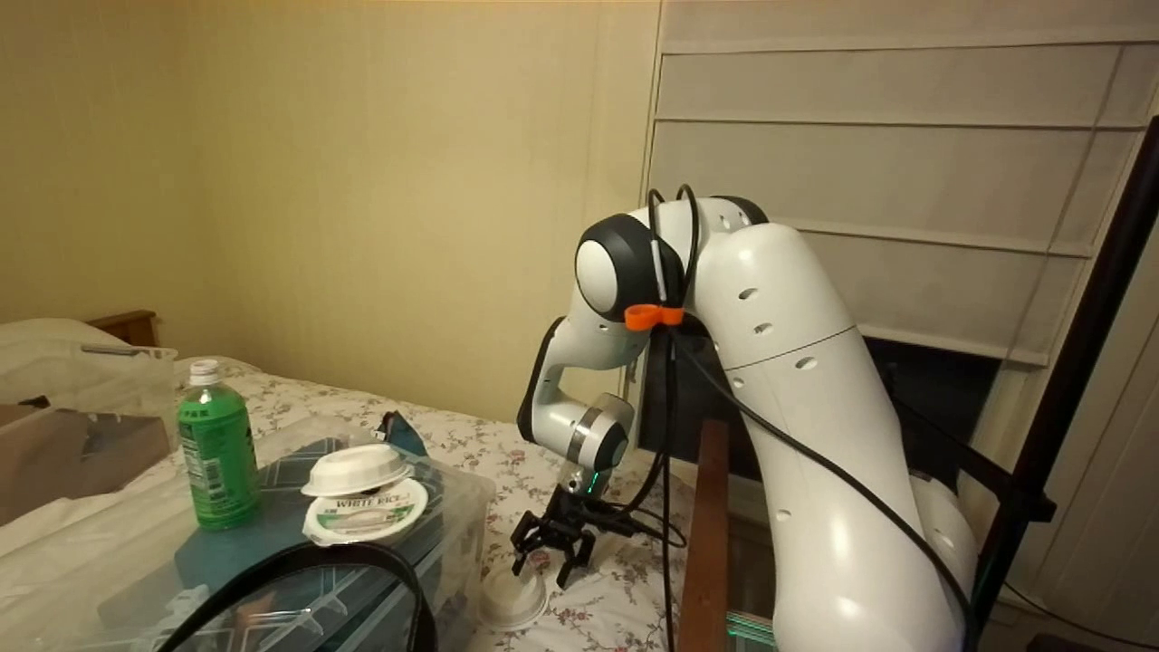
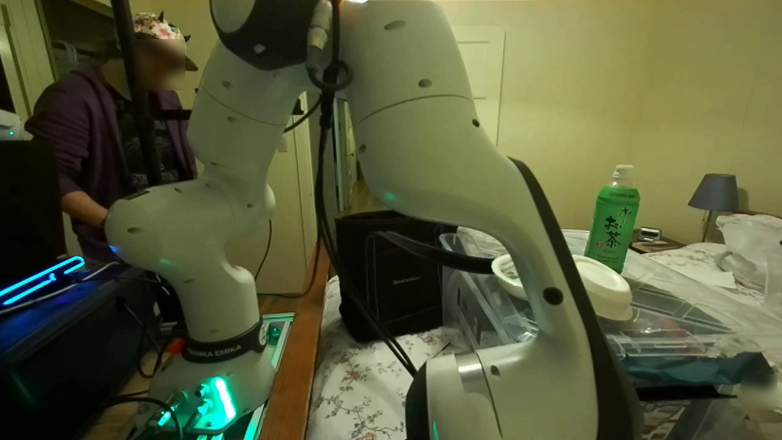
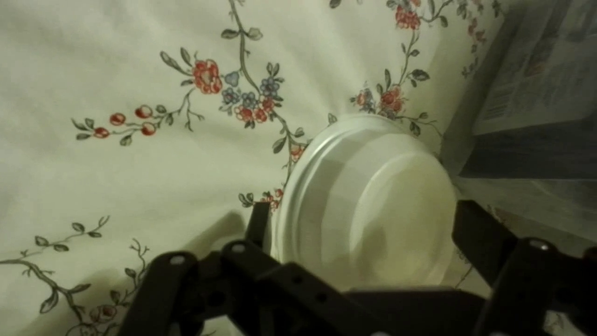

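Observation:
A white round plastic bowl [image 3: 373, 186] lies on the flowered bed cover, its base apparently facing up. Over it stands my gripper [image 3: 364, 205], open, with one finger at either side of the bowl in the wrist view. I cannot tell whether either finger touches it. In an exterior view the gripper [image 1: 541, 576] points down just above the bowl [image 1: 513, 605], beside a clear plastic box [image 1: 457, 539]. On that box's lid are a White Rice tub [image 1: 367, 512], another white bowl [image 1: 358, 469] leaning on it, and a green tea bottle [image 1: 217, 448].
The box wall [image 3: 527, 149] rises close to the bowl's right in the wrist view. A black strap [image 1: 299, 560] arches before the box, from a black bag [image 2: 397, 275]. A wooden rail [image 1: 704, 543] edges the bed. Someone [image 2: 116, 134] stands behind the arm's base.

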